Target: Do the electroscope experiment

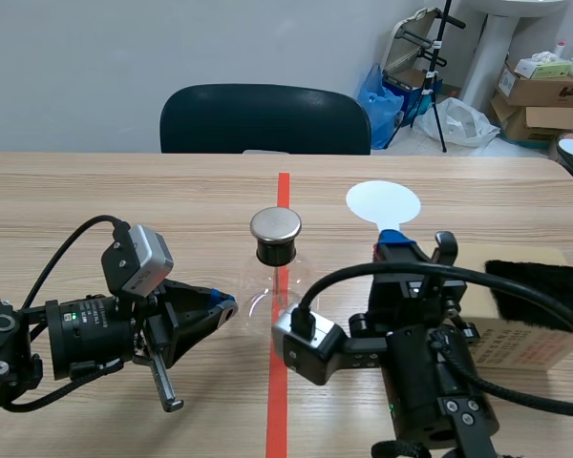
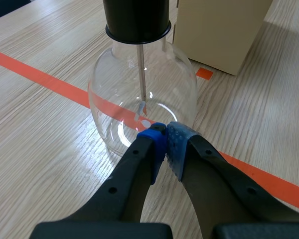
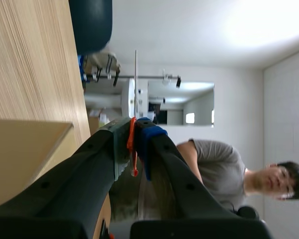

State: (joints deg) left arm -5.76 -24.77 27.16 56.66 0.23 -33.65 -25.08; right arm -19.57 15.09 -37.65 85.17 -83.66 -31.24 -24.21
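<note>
The clear glass electroscope, black-stoppered under a round metal cap, stands upright on the worktop, a white disc near it.

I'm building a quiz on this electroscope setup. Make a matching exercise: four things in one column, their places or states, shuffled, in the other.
Things
1. metal cap
2. white disc
3. black fur cloth
4. left gripper

Places or states
A. lying on the tan box
B. shut on nothing, close to the glass flask
C. atop the black stopper
D. clamped in the right gripper

Pairs: 1-C, 2-D, 3-A, 4-B.
</note>
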